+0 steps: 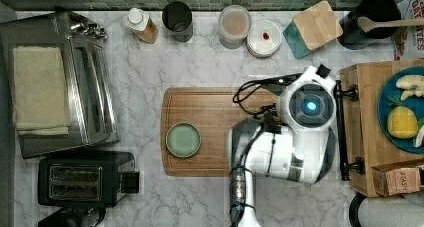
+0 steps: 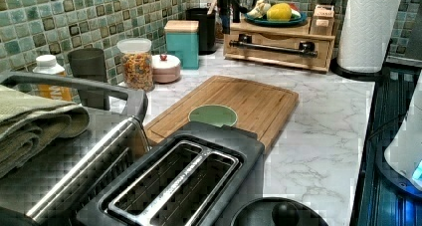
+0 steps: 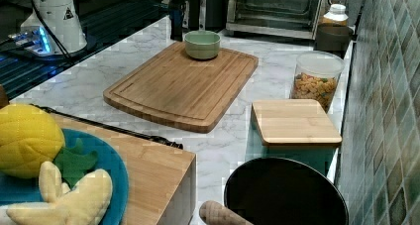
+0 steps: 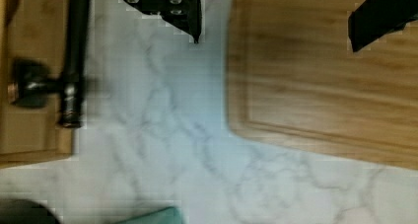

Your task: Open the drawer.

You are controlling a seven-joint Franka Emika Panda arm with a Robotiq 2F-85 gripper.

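Observation:
The drawer (image 2: pixel 278 51) sits in a low wooden box at the top view's right, its front panel flush with the box. Its long black bar handle (image 1: pixel 342 132) runs along the front and also shows as handle (image 4: pixel 75 51) on a post. My gripper (image 4: pixel 276 39) hangs open over the marble strip between the handle and the cutting board (image 4: pixel 325 81), with nothing between its fingers (image 4: pixel 185 12). It is well above the handle, not touching it. In the top view the arm's wrist (image 1: pixel 311 106) covers the gripper. In the left view the gripper (image 2: pixel 231 9) hangs by the box's left end.
A green bowl (image 1: pixel 183 140) stands on the cutting board (image 1: pixel 210 132). A blue plate of toy fruit (image 1: pixel 405 112) and a small carton (image 1: pixel 400 181) rest on the box. A teal canister (image 1: pixel 312 28), jars, a paper towel roll (image 2: pixel 368 27), toaster (image 1: pixel 80 179) and toaster oven (image 1: pixel 60 82) ring the counter.

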